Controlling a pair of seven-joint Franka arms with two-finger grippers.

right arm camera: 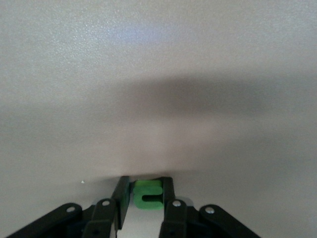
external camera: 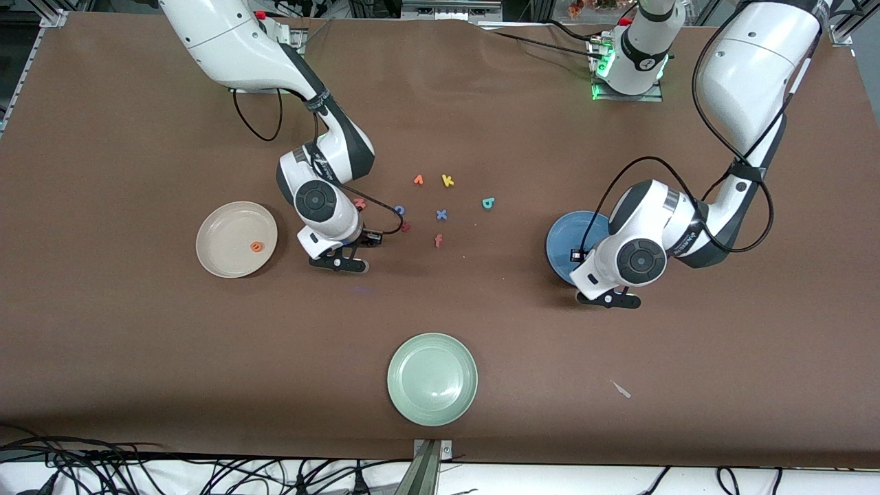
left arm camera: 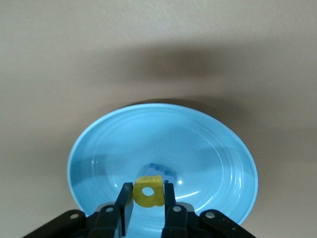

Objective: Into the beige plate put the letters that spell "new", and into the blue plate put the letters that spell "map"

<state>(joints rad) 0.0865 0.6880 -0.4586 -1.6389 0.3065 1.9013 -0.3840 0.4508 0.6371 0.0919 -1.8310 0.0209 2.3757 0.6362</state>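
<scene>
The left gripper (left arm camera: 148,198) hangs over the blue plate (left arm camera: 99,148), narrowed on the yellow round-bowled letter (left arm camera: 147,192), which sits pinched between its fingers (left arm camera: 125,198). Just under that letter, on the plate's floor, lies a blue letter (left arm camera: 162,172), most likely the "m" already delivered. Holding the yellow piece over the middle of the dish rather than over its rim looks deliberate: a light foam letter let go there should stay inside.

The right gripper (right arm camera: 146,198) is low over bare surface (external camera: 481,309), closing on the green letter (right arm camera: 147,194), which sits between its fingers. In the front view this gripper (external camera: 338,261) stands between the beige plate (external camera: 220,254) and the loose letters. The orange "e" (external camera: 256,247) already rests in the beige plate, so the green piece would be the second of "new" and needs carrying toward the right arm's end of the surface.

Close to the right gripper, partly hidden by the wrist, a pink-red letter (external camera: 359,203) lies on the surface; it is probably the "w". The teal stemmed letter (external camera: 488,203) lies between the two grippers, closer to the left one. Mixed among them are pieces to leave alone: the yellow "k" (external camera: 447,181), an orange "v" (external camera: 418,180), a blue "x" (external camera: 441,215), a blue "o" (external camera: 399,210) and a dark red letter (external camera: 405,225)
</scene>
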